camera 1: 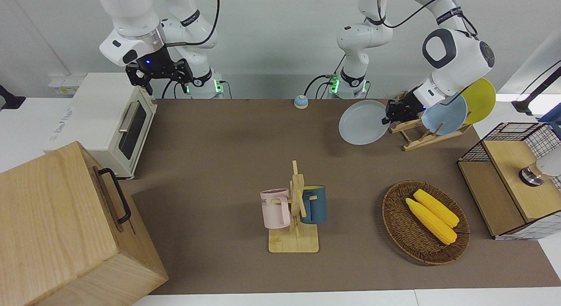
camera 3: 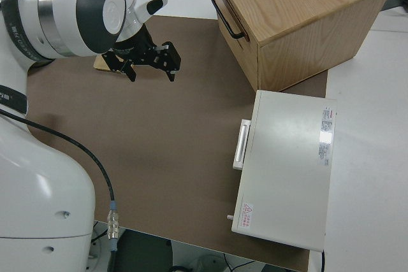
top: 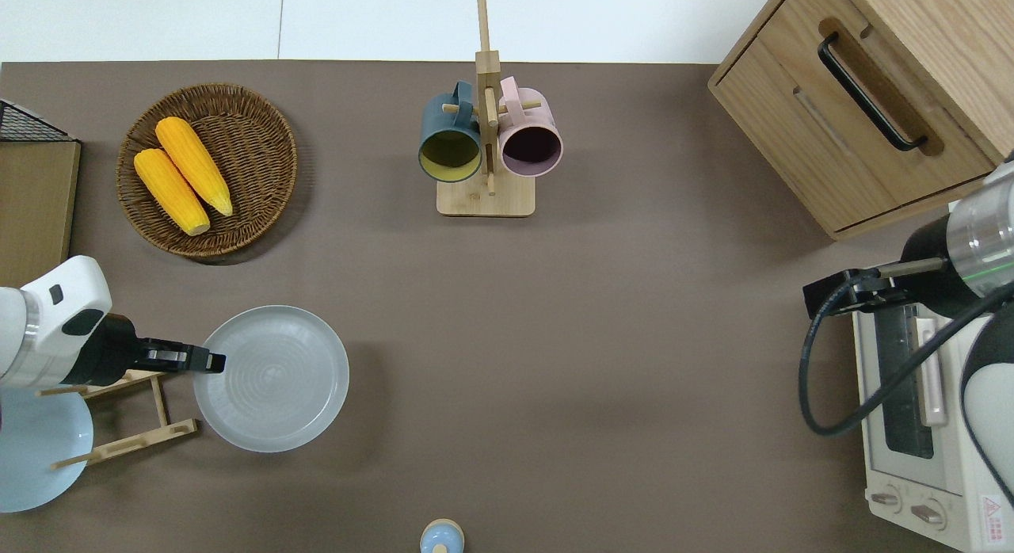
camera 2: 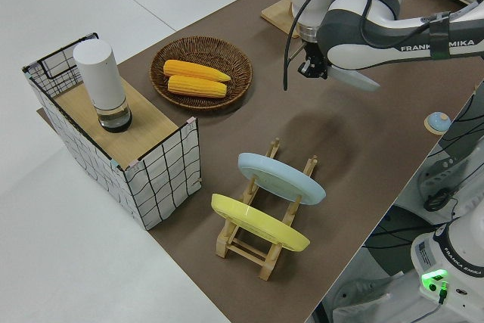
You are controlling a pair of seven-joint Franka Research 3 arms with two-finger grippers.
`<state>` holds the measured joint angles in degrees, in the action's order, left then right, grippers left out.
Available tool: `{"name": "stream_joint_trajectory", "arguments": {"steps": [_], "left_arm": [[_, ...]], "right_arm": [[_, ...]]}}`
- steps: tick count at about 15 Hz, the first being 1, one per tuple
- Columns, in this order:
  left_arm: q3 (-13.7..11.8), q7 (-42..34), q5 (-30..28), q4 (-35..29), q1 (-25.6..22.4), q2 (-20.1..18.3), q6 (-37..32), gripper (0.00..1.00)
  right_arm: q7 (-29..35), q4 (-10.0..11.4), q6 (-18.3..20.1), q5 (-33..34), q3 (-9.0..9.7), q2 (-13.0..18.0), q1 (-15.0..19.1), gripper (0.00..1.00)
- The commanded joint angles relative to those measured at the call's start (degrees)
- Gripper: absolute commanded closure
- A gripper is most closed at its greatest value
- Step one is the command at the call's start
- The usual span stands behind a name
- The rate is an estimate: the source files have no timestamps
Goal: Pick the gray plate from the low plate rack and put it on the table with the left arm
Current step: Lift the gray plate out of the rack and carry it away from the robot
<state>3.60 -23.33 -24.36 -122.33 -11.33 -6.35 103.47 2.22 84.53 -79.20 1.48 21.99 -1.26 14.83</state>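
The gray plate point(camera 1: 363, 122) is held nearly level above the table point(camera 1: 219, 144), just beside the low plate rack point(camera 1: 431, 137) on the side toward the right arm's end. My left gripper point(camera 1: 388, 115) is shut on the plate's rim nearest the rack. In the overhead view the left gripper point(top: 210, 361) grips the gray plate point(top: 273, 379) next to the rack point(top: 127, 450). The rack point(camera 2: 261, 243) still holds a sky-blue plate point(camera 1: 445, 115) and a yellow plate point(camera 1: 480, 100). My right gripper point(camera 3: 150, 58) is open and parked.
A wicker basket point(top: 261, 125) with two corn cobs lies farther from the robots than the gray plate. A mug tree point(top: 486, 141) with two mugs stands mid-table. A wire-framed box point(camera 1: 513, 179), a wooden cabinet point(camera 1: 57, 227), a toaster oven point(camera 1: 109, 122) and a small blue bell point(camera 1: 300, 101) stand at the edges.
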Motion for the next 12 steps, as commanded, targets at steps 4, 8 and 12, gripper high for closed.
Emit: {"name": "stream_joint_trajectory", "arguments": {"steps": [4,8,12], "left_arm": [[0.0,-6.37,-3.94,-6.94,-0.35,0.55,8.83,1.0],[0.09,-9.18,-5.35,-10.55,-0.18,1.43,14.2,1.0],[0.09,-11.82,-6.93,-12.93,0.44,3.71,18.69,1.0]], "right_arm": [[0.68,-0.42,0.63,0.28,1.13,0.12,1.34,0.017],[0.68,-0.42,0.63,0.37,1.22,0.12,1.34,0.017],[0.68,-0.42,0.63,0.37,1.22,0.12,1.34,0.017]]}}
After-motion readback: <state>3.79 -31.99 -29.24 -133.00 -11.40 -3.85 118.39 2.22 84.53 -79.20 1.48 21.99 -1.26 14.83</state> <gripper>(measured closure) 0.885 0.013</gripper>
